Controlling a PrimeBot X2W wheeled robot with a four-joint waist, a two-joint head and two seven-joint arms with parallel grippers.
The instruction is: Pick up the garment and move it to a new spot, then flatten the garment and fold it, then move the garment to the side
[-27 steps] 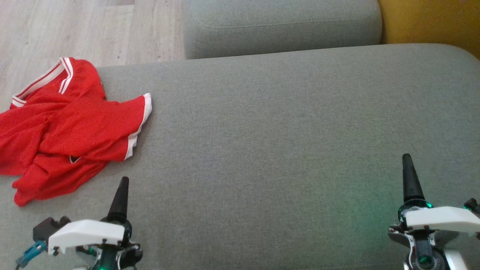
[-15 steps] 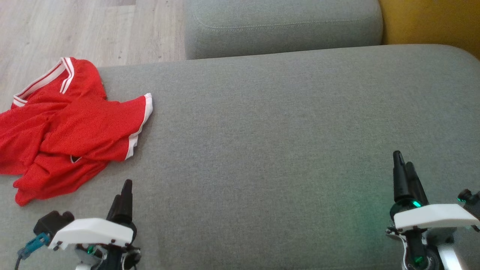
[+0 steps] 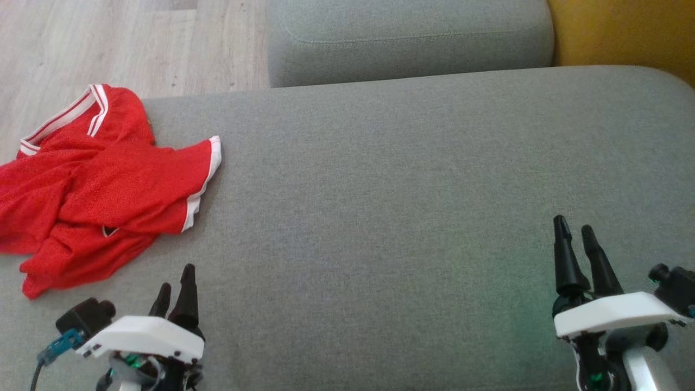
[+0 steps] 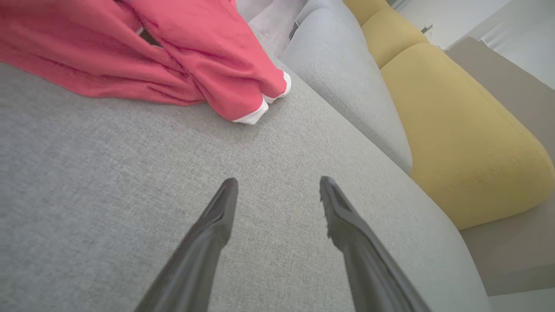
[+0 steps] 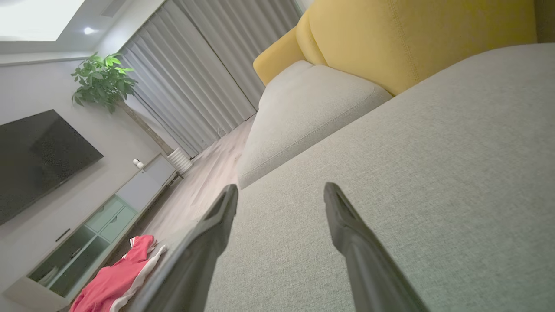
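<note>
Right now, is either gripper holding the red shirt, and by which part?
Nothing is held. The left gripper and right gripper are open over the grey cushion; the red shirt lies crumpled, apart from both.

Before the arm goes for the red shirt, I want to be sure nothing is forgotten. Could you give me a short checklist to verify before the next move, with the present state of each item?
1. Left gripper open and empty: ok, jaws apart, nothing between them.
2. Right gripper open and empty: ok.
3. Way from the left gripper to the red garment free: ok, only bare grey seat between them.
4. Whole garment in sight: not ok, the head view cuts off its left part.
5. Room on the seat for a new spot: ok.
6. Garment flat: not ok, it lies crumpled.
</note>
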